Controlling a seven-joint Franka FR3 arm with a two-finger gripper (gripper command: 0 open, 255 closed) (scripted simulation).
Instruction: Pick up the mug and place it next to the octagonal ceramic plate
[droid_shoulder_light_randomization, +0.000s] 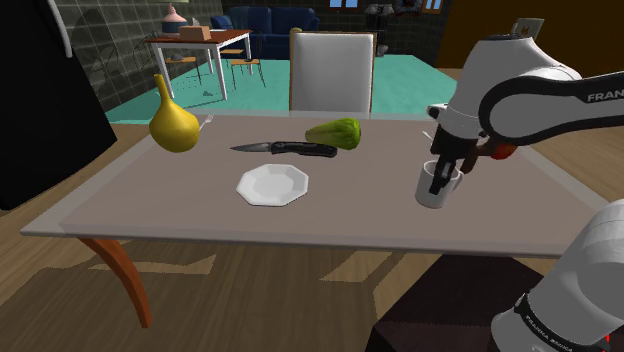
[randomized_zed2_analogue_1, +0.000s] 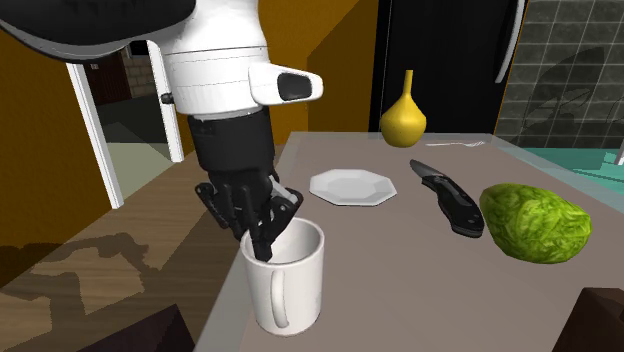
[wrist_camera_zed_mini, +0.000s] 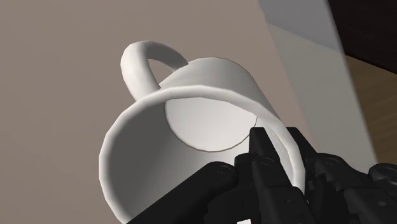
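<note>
A plain white mug (droid_shoulder_light_randomization: 436, 190) stands near the table edge at the shoulder view's right, about upright. My black gripper (droid_shoulder_light_randomization: 441, 176) comes down onto its rim, shut on the wall. In the second exterior view the gripper (randomized_zed2_analogue_1: 263, 245) clasps the mug (randomized_zed2_analogue_1: 287, 285) at the rim, opposite the handle. In the wrist view one finger sits inside the mug (wrist_camera_zed_mini: 184, 121) and the other outside, with the gripper (wrist_camera_zed_mini: 270, 139) pinching the wall. I cannot tell whether the mug's base touches the table. The white octagonal plate (droid_shoulder_light_randomization: 272, 185) (randomized_zed2_analogue_1: 351, 186) lies mid-table, well apart from the mug.
A black folding knife (droid_shoulder_light_randomization: 286, 149) (randomized_zed2_analogue_1: 447, 197) and a green lettuce (droid_shoulder_light_randomization: 334, 132) (randomized_zed2_analogue_1: 535, 222) lie beyond the plate. A yellow gourd-shaped vase (droid_shoulder_light_randomization: 174, 122) (randomized_zed2_analogue_1: 403, 118) stands at the far corner beside a fork (randomized_zed2_analogue_1: 460, 146). A white chair (droid_shoulder_light_randomization: 331, 72) stands behind the table (droid_shoulder_light_randomization: 150, 205).
</note>
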